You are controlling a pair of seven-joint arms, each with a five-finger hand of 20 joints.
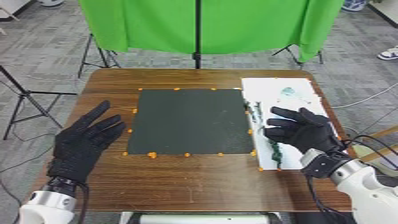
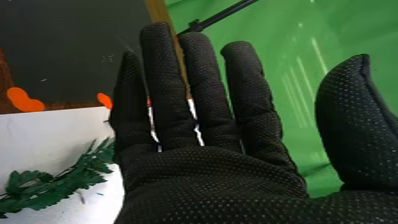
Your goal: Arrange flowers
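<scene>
Right hand (image 1: 304, 133), fingers apart, I hold near what look like leafy stems (image 2: 92, 164); left hand (image 1: 80, 144), fingers apart too.

1. In the head view, bright, fairly even light covers the table (image 1: 182, 197), with a soft sheen toward its near edge.
2. Along the table's right edge, the sheet (image 1: 266, 91) is glaringly white, while the mat (image 1: 189, 121) looks dark and dull.
3. The right hand (image 1: 304, 132) is very dark, its folds partly lost in black.
4. In the right wrist view, pale streaks of glare run down the cloth (image 2: 302, 127).
5. Soft shadow lies beside the leaves (image 2: 55, 187) on the sheet.
6. The light's direction is hard to tell.
</scene>
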